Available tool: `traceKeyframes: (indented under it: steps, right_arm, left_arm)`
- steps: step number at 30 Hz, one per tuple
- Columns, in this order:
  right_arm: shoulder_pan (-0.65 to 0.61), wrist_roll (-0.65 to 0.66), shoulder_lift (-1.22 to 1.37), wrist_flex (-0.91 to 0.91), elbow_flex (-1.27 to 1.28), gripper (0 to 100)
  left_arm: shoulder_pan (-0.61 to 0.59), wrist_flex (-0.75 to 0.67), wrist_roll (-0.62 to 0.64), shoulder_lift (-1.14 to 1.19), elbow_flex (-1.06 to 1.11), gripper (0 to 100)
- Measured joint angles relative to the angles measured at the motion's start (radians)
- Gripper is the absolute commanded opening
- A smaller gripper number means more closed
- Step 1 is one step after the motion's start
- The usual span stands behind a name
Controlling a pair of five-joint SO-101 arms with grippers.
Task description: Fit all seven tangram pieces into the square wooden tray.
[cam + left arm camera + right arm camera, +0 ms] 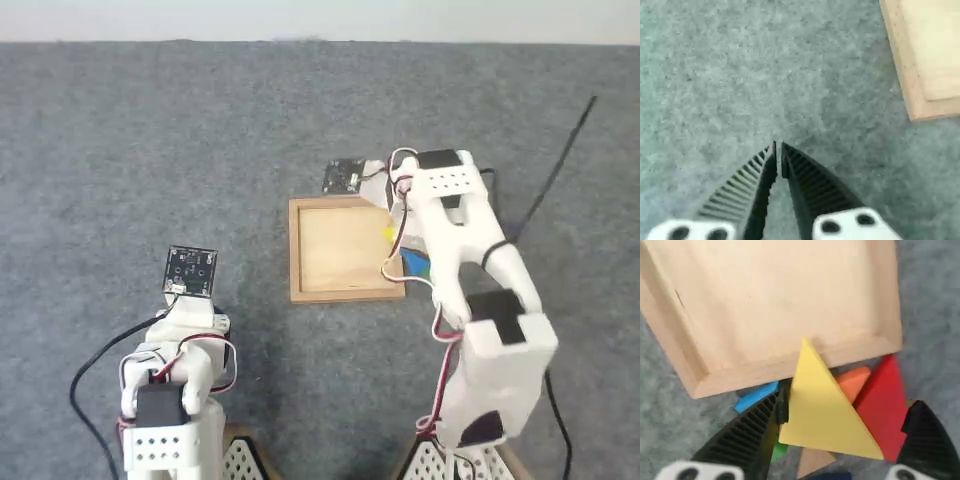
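Observation:
The square wooden tray point(340, 250) lies mid-table with nothing inside; its rim point(790, 371) is close under my right gripper point(846, 405). Its fingers are open, wide apart around a yellow triangle point(827, 415) whose tip overlaps the rim. The ridged finger point(752, 432) touches one edge; red shows between the other finger point(925, 435) and the triangle. Under it lie orange point(856, 381), red point(886, 400), blue point(757, 396) and green point(779, 452) pieces. My left gripper point(778, 146) is shut on nothing, over carpet near a tray corner point(920, 95).
Grey carpet point(150, 150) covers the table. The right arm point(460, 240) stretches along the tray's right side, hiding most of the pile; blue point(415, 265) and yellow point(388, 233) peek out. The left arm point(180, 370) sits front left. A black cable point(560, 160) runs at the back right.

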Motion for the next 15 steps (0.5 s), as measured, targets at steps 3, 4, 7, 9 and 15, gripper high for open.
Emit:
traceKeyframes:
  steps: [3, 4, 7, 9, 15]
  right_arm:
    - [0.005, 0.005, 0.035, 0.003, -0.021, 36.2]
    - [0.005, 0.005, 0.038, 0.003, -0.026, 36.2]
    - [0.002, -0.006, 0.038, 0.003, -0.035, 36.2]
    - [0.011, -0.02, 0.054, 0.003, -0.038, 36.2]
    - [0.069, -0.087, 0.118, -0.017, -0.046, 36.2]
  left_arm:
    - [0.0, 0.0, 0.0, 0.0, 0.0, 2]
    - [0.0, 0.0, 0.0, 0.0, 0.0, 2]
    - [0.0, 0.0, 0.0, 0.0, 0.0, 2]
    - [0.0, 0.0, 0.0, 0.0, 0.0, 2]
    - [0.0, 0.0, 0.0, 0.0, 0.0, 2]
